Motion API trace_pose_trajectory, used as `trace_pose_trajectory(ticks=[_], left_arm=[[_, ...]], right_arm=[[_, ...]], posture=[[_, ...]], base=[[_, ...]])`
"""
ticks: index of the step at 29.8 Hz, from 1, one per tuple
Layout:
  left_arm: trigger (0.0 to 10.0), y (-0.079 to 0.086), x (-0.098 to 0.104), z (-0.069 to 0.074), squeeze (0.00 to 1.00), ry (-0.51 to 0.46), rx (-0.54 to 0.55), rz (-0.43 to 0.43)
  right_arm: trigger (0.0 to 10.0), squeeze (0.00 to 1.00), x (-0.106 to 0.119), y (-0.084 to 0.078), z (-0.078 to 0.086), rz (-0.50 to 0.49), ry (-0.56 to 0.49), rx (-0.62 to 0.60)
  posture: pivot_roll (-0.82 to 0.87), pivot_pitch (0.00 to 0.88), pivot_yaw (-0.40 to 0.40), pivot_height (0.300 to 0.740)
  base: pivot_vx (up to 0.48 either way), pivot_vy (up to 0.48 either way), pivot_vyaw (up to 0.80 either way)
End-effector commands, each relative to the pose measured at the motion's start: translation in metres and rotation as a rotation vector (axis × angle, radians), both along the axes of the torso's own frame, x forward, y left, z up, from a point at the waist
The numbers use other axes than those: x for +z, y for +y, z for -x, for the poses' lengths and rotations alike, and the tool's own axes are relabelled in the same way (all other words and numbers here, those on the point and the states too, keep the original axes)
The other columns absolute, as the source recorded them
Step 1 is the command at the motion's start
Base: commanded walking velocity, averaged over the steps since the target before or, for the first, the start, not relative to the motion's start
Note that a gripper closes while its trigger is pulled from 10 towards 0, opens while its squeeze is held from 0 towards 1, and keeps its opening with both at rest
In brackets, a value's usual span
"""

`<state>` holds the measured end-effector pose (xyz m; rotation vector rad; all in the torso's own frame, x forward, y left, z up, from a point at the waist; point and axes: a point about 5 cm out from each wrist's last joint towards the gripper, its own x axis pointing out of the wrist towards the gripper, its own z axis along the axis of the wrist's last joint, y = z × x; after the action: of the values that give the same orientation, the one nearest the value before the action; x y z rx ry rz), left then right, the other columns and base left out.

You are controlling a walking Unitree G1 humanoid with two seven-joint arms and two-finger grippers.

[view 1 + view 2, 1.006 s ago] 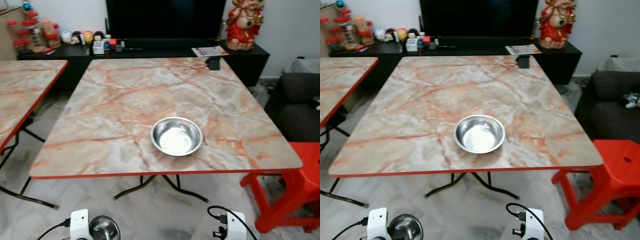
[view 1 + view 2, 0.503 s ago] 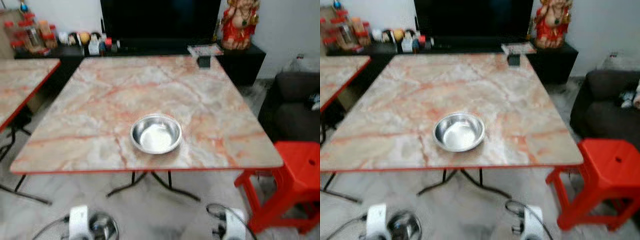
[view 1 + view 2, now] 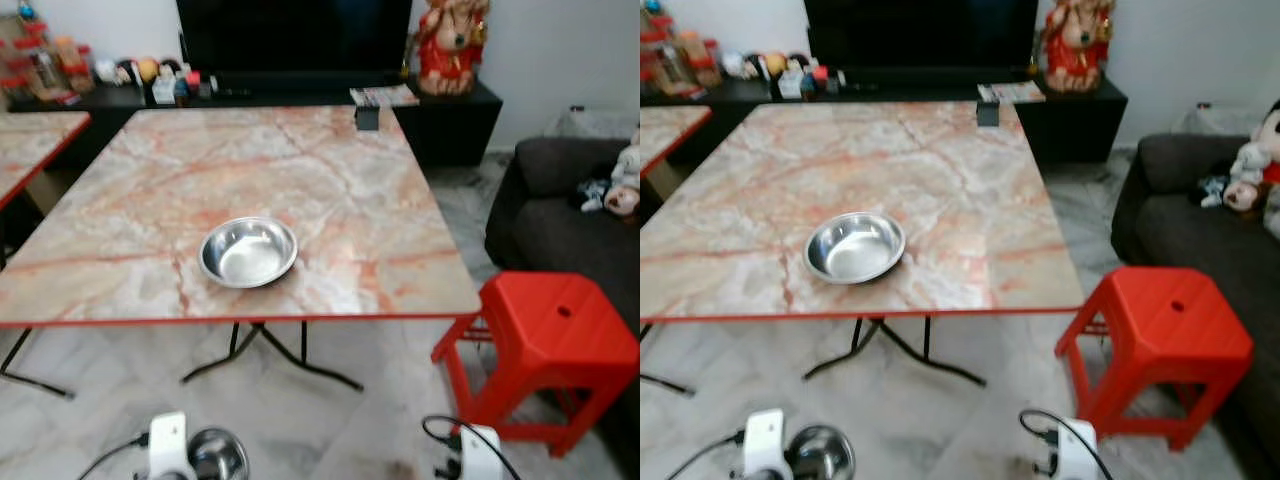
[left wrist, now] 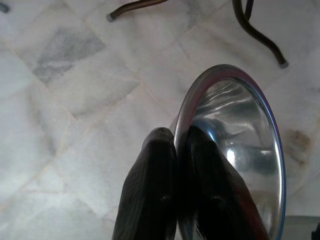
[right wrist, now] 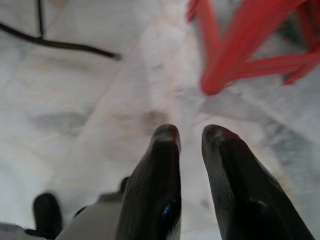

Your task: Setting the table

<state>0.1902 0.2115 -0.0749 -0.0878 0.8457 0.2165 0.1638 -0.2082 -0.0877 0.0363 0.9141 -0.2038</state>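
Bowls, 2 of them: 1 steel bowl (image 3: 248, 252) sits on the marble worktop (image 3: 330, 190) near its front edge, well ahead of both claws. The other bowl (image 4: 235, 150) is pinched by its rim in the left claw (image 4: 182, 150), fingers clamped either side of the metal, held low over the tiled floor (image 4: 75, 100) in front of the worktop. The right claw (image 5: 190, 137) hangs beside it, empty, its 2 fingers a little apart, pointing down at the floor. A red stool (image 3: 545, 340) stands just ahead of that claw, to its right, beside a dark sofa (image 3: 570, 220).
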Motion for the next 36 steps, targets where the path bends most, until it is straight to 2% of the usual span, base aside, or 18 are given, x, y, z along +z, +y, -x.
trace_pose_trajectory(ticks=[1,11,16,18,20,22,23,25,30,31,36], left_arm=[[10.0,0.007,0.001,0.001,0.00,0.002,0.007,-0.021],[10.0,0.003,0.004,-0.004,0.00,-0.050,0.039,-0.057],[10.0,0.009,0.016,-0.016,0.00,-0.181,0.124,-0.086],[10.0,0.013,0.023,-0.020,0.00,-0.241,0.146,-0.124],[10.0,0.019,0.035,-0.028,0.00,-0.337,0.165,-0.164],[10.0,0.020,0.040,-0.031,0.00,-0.381,0.168,-0.185],[10.0,0.025,0.050,-0.037,0.00,-0.451,0.203,-0.208],[10.0,0.029,0.058,-0.040,0.00,-0.506,0.227,-0.230],[10.0,0.034,0.068,-0.041,0.00,-0.570,0.271,-0.268],[10.0,0.041,0.079,-0.040,0.00,-0.633,0.317,-0.309],[10.0,0.055,0.112,-0.034,0.00,-0.780,0.422,-0.391]], right_arm=[[10.0,0.00,0.001,0.009,-0.006,-0.023,-0.017,0.005],[10.0,0.00,0.001,0.007,-0.005,-0.021,-0.017,0.007],[10.0,0.00,0.001,0.006,-0.005,-0.019,-0.015,0.015],[10.0,0.00,0.001,0.006,-0.005,-0.019,-0.017,0.017],[10.0,0.00,0.002,0.007,-0.006,-0.019,-0.018,0.022],[10.0,0.00,0.002,0.007,-0.006,-0.019,-0.018,0.024],[10.0,0.00,0.002,0.008,-0.007,-0.021,-0.020,0.027],[10.0,0.00,0.002,0.009,-0.008,-0.023,-0.021,0.031],[10.0,0.00,0.002,0.010,-0.009,-0.025,-0.023,0.033],[10.0,0.00,0.003,0.010,-0.010,-0.026,-0.024,0.035],[10.0,0.00,0.004,0.010,-0.012,-0.026,-0.025,0.046]], posture=[[-0.01,0.000,-0.030,0.740],[0.00,0.000,-0.040,0.740],[0.01,0.000,-0.052,0.740],[0.01,0.000,-0.055,0.740],[0.02,0.000,-0.056,0.740],[0.02,0.000,-0.055,0.740],[0.03,0.000,-0.058,0.740],[0.03,0.000,-0.057,0.740],[0.04,0.000,-0.057,0.740],[0.04,0.000,-0.061,0.740],[0.06,0.000,-0.070,0.740]], base=[[0.000,-0.349,0.00],[0.000,-0.055,0.00],[0.000,0.000,0.00],[0.000,0.000,0.00],[0.000,0.000,0.00],[0.000,0.000,0.00],[0.000,0.000,0.00],[0.000,0.000,0.00],[0.000,0.000,0.00],[0.000,0.000,0.00],[0.000,0.000,0.00]])
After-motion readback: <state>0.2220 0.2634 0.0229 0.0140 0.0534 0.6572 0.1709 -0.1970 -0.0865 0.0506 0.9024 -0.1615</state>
